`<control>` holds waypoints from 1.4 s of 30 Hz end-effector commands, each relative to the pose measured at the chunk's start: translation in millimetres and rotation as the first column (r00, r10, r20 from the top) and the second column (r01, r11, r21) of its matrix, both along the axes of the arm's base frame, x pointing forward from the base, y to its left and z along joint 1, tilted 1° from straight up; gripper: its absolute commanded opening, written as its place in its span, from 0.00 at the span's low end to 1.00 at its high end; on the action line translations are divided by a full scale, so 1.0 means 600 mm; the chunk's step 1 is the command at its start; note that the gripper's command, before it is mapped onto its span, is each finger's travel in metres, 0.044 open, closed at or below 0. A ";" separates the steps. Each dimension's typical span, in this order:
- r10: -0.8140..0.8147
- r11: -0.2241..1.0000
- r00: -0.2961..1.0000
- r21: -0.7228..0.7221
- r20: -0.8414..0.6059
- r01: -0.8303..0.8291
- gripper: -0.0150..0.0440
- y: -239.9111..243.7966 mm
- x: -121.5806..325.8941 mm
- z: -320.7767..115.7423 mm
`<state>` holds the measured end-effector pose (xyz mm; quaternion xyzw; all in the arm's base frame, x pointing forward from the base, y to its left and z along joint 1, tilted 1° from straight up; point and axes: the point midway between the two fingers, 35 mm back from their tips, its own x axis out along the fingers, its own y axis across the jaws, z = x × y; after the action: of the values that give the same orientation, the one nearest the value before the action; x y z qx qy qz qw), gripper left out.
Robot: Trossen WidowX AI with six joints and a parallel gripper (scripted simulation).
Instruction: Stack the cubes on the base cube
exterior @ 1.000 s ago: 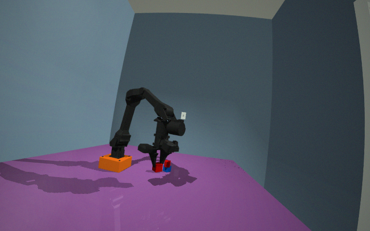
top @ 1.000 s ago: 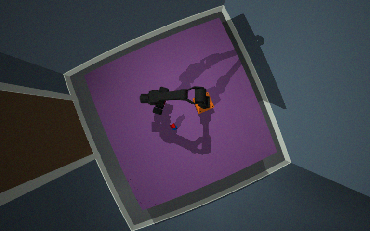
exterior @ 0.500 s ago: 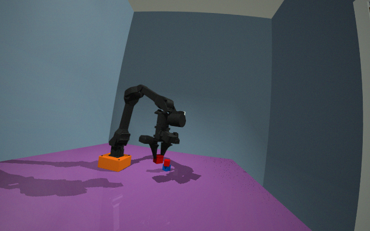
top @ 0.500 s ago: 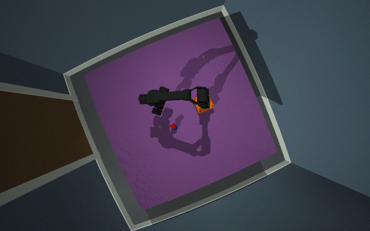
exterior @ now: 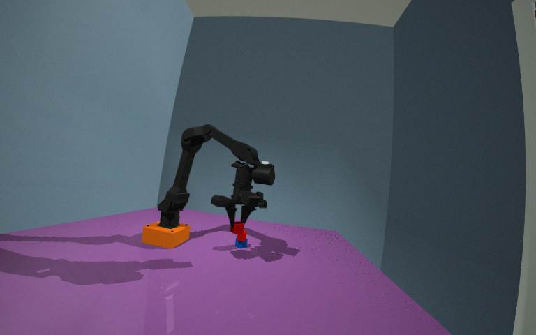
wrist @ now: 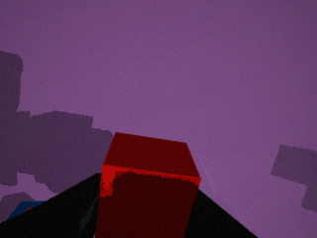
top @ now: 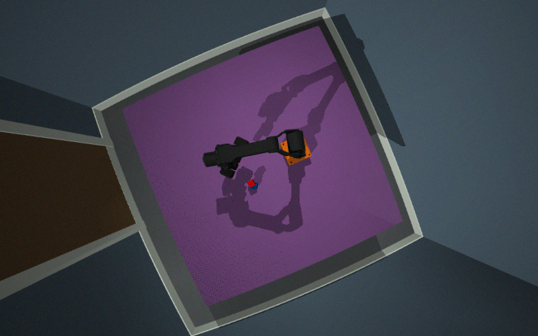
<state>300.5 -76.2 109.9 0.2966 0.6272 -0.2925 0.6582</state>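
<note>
We have the fingers clamped on a red cube, lower centre of the wrist view. In the exterior view that red cube hangs off the desk, just up-left of a second red cube sitting on the blue base cube. Whether the two reds touch, we can't tell.

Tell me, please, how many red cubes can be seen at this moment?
2. One red cube is held in the tool, raised beside the stack. The other red cube rests on the blue base cube. None seems hidden.
</note>
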 end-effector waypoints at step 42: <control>-0.429 0.903 0.903 0.030 -0.001 0.429 0.43 0.247 -0.003 -0.013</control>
<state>300.6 62.3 102.4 0.4283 0.5575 -0.4110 0.5804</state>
